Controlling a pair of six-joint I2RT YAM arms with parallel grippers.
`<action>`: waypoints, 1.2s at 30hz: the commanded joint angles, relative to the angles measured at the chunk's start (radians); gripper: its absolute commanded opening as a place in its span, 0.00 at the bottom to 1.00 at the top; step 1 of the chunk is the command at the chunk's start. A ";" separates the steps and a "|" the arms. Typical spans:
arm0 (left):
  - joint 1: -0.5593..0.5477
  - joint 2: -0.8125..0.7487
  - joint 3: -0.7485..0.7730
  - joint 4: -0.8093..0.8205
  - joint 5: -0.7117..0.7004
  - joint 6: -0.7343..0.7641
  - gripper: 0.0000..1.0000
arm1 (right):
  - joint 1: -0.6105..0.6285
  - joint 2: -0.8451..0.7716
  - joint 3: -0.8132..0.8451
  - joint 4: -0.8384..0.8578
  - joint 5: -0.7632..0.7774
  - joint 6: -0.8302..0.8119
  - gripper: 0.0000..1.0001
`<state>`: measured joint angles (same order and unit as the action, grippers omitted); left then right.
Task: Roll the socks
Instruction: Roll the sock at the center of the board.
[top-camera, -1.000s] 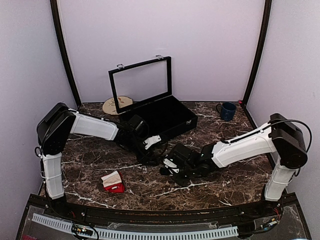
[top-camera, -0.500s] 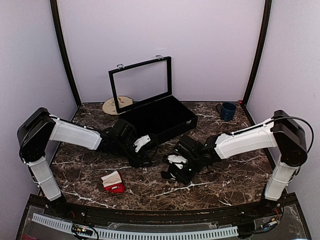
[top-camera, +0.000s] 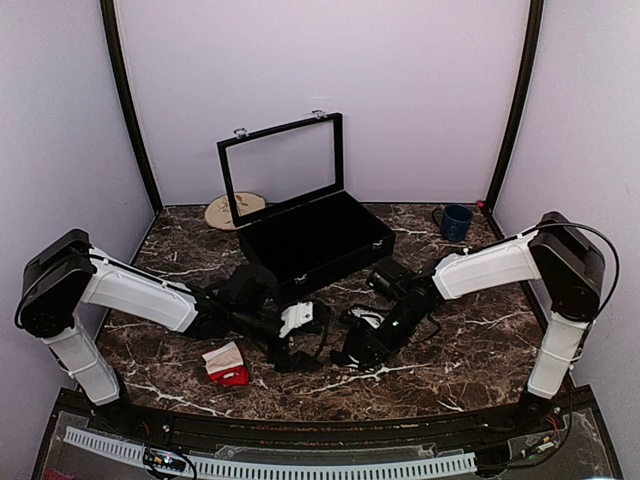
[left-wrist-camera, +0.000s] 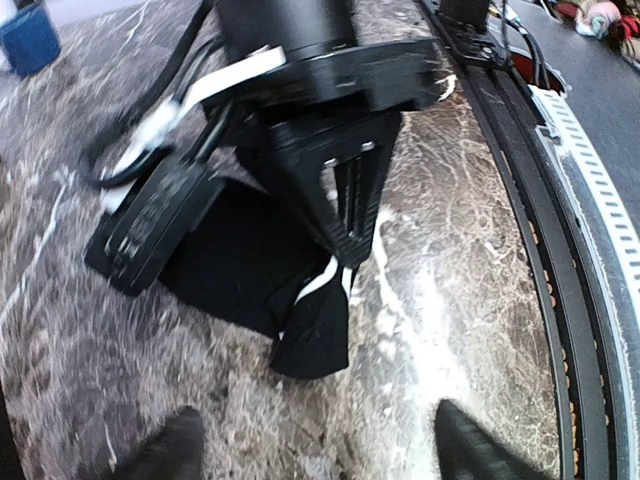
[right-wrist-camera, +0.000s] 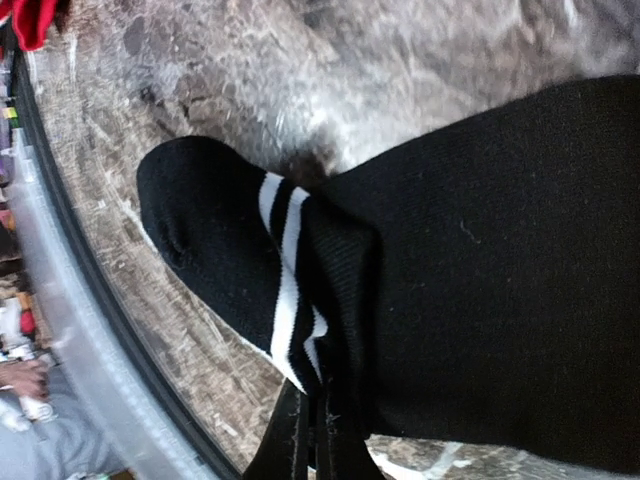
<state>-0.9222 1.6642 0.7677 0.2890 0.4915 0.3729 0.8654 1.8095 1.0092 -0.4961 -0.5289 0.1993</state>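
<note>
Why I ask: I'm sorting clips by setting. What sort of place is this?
Probably a lab test booth, not a home: left arm and right arm fixed at a marble-look table, plain walls closing it in, props like a mug and black sock.

Now the black sock (right-wrist-camera: 480, 260) flashes white stripes; the red socks (top-camera: 229, 366) show a cream band. Dark brown marble table (top-camera: 480, 350), white veins. Blue mug (top-camera: 456, 222), black case (top-camera: 330, 240), pale lilac walls (top-camera: 420, 90).

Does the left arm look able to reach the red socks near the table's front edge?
Probably yes. The red socks lie alone on the table close beside the left arm, nothing covers them, and the left gripper is open and empty.
</note>
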 joint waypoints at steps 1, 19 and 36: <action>-0.034 0.001 0.005 0.048 -0.018 0.095 0.92 | -0.040 0.036 -0.035 -0.057 -0.154 0.027 0.00; -0.205 0.123 0.100 0.062 -0.323 0.406 0.85 | -0.080 0.062 -0.008 -0.108 -0.276 0.018 0.00; -0.249 0.209 0.224 -0.094 -0.312 0.448 0.74 | -0.088 0.047 -0.095 -0.013 -0.293 0.060 0.00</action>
<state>-1.1584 1.8706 0.9703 0.2695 0.1749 0.8066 0.7898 1.8595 0.9459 -0.5442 -0.8173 0.2390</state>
